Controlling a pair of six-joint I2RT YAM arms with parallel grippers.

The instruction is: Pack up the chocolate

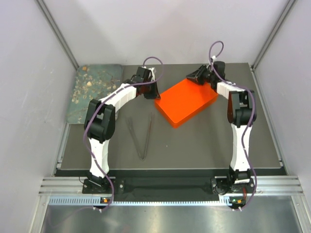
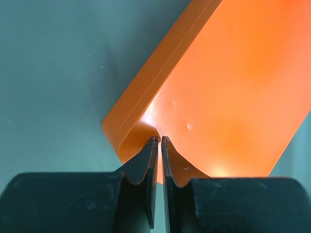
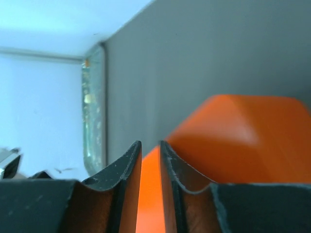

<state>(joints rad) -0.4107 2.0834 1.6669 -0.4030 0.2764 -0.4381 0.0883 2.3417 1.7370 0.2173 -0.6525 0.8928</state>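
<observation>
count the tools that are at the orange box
2. The left tool is at the orange box's left corner; the right tool is at its far corner, with orange filling its gap. Both arms show fully, so none is hidden.

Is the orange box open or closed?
Closed. The orange box shows only a flat top from above, and the left wrist view shows its lid tight on the base along a thin seam.
</observation>
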